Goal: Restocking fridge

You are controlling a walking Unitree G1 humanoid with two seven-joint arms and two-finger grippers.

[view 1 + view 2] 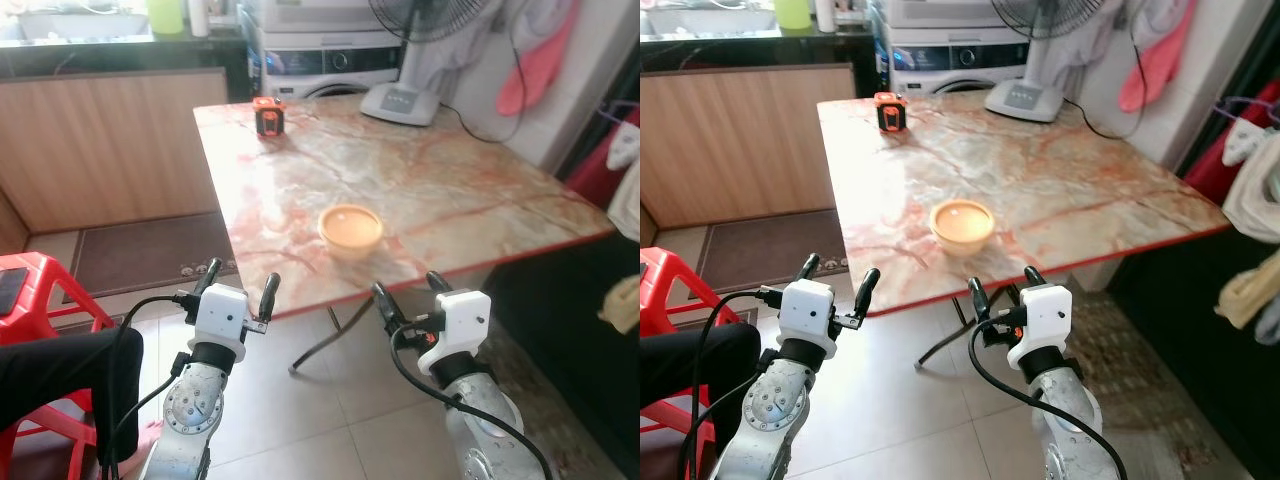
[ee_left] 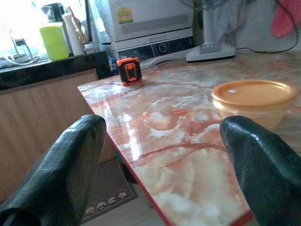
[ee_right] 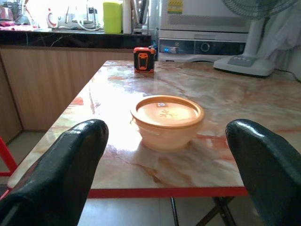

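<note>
A: Where is the orange bowl (image 3: 167,120)?

B: It sits on the marble tabletop (image 1: 440,180) near the front edge, its orange lid (image 3: 167,113) shut, so the contents cannot be seen.

A: And the grippers?

B: The left gripper (image 1: 240,282) and right gripper (image 1: 408,292) hover just short of the tabletop's edge, each with fingers spread and holding nothing.

A: Anything else up there?

B: A small orange-and-black device (image 1: 268,115) stands at the far corner, well apart from the bowl, and a fan's white base (image 1: 400,103) sits at the back.
</note>
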